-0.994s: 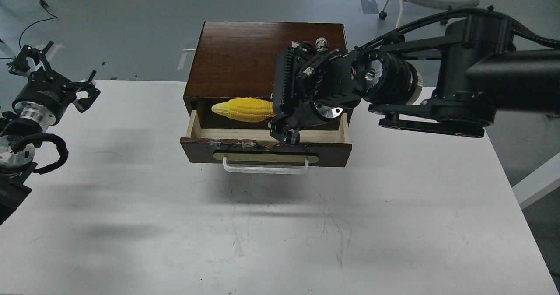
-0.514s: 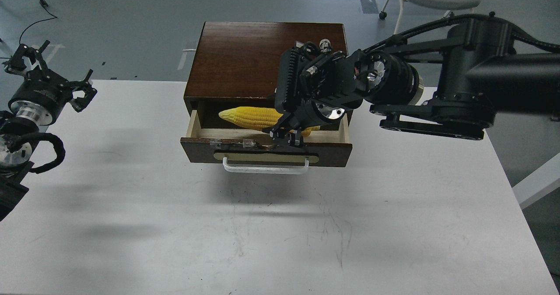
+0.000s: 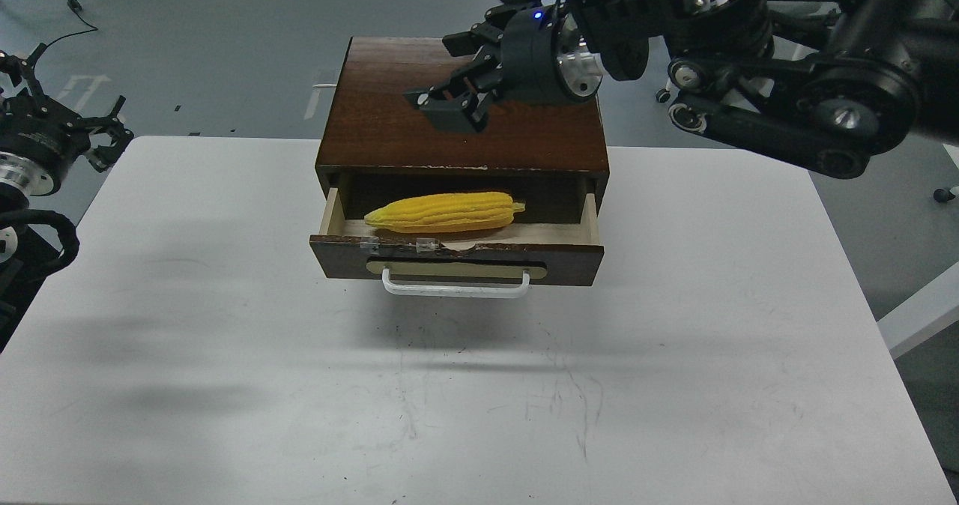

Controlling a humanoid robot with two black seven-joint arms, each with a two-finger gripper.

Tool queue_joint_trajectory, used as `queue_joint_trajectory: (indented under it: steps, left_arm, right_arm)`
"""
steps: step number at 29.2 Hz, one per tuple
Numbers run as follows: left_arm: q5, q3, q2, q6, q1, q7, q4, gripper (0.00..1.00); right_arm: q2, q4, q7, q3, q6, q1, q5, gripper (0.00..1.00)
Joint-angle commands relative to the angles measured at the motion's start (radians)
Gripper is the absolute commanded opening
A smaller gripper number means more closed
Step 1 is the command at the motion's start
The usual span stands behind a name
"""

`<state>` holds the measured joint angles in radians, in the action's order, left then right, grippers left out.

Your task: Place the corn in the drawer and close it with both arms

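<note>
The yellow corn [image 3: 445, 212] lies on its side inside the open drawer [image 3: 571, 265], pointed end to the left, touched by no gripper. The drawer is pulled out of the dark brown cabinet [image 3: 382, 126], its white bar handle [image 3: 455, 289] facing me. My right gripper [image 3: 438, 78] is open and empty, raised above the cabinet top, behind and above the corn. My left gripper [image 3: 64, 108] is open and empty at the far left edge, off the table's left side and far from the drawer.
The cabinet stands at the back middle of a white table [image 3: 479, 400]. The right arm's thick links [image 3: 787, 108] hang over the table's back right corner. Grey floor with a black cable [image 3: 52, 10] lies beyond.
My right gripper let go of the corn, which now lies flat in the drawer, and rose up and back above the cabinet top. My left gripper drifted further left.
</note>
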<state>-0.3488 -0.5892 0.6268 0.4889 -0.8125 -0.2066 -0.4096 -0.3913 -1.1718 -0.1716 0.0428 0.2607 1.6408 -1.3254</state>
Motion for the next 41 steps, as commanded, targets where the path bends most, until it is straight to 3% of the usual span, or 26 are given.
queue_joint_trajectory:
  steps: [1, 6, 8, 11, 15, 16, 20, 24, 27, 33, 38, 41]
  left_arm:
    - [0.107, 0.005, 0.040, 0.000, -0.051, -0.004, -0.004, 0.89]
    - [0.315, 0.003, 0.065, 0.000, -0.125, -0.008, -0.012, 0.87]
    - [0.437, 0.003, 0.062, 0.000, -0.155, -0.008, -0.035, 0.77]
    - [0.627, 0.003, 0.073, 0.000, -0.242, -0.010, -0.098, 0.70]
    - [0.796, 0.003, 0.064, 0.000, -0.293, -0.072, -0.178, 0.39]
    - [0.856, 0.003, 0.068, 0.000, -0.303, -0.092, -0.255, 0.26]
    - [1.016, 0.002, 0.102, 0.000, -0.309, -0.125, -0.519, 0.00]
    - [1.232, 0.003, 0.146, 0.000, -0.303, -0.166, -0.823, 0.00]
    - [1.319, -0.004, 0.152, 0.000, -0.295, -0.183, -0.944, 0.00]
    - [1.390, 0.008, 0.130, 0.000, -0.286, -0.197, -1.074, 0.00]
    - [1.692, 0.066, 0.125, 0.000, -0.171, -0.197, -1.242, 0.00]
    - [1.902, 0.069, 0.111, 0.000, -0.116, -0.197, -1.282, 0.00]
  right_arm:
    - [-0.084, 0.127, 0.000, -0.062, -0.011, -0.035, 0.289, 0.98]
    - [-0.176, 0.234, 0.000, -0.132, -0.012, -0.145, 0.622, 0.99]
    - [-0.213, 0.264, 0.000, -0.155, -0.011, -0.209, 0.743, 1.00]
    - [-0.260, 0.273, 0.000, -0.200, -0.012, -0.290, 0.866, 1.00]
    - [-0.273, 0.305, 0.001, -0.296, -0.014, -0.398, 1.049, 1.00]
    - [-0.274, 0.308, 0.001, -0.325, -0.012, -0.430, 1.119, 1.00]
    - [-0.282, 0.334, 0.001, -0.391, -0.012, -0.492, 1.296, 1.00]
    - [-0.281, 0.373, 0.003, -0.466, -0.006, -0.547, 1.517, 1.00]
    - [-0.273, 0.371, 0.004, -0.513, -0.008, -0.579, 1.644, 1.00]
    - [-0.227, 0.385, -0.003, -0.589, -0.011, -0.639, 1.808, 1.00]
    - [-0.181, 0.417, -0.005, -0.643, -0.012, -0.699, 1.810, 1.00]
    - [-0.187, 0.425, -0.005, -0.649, -0.011, -0.708, 1.810, 1.00]
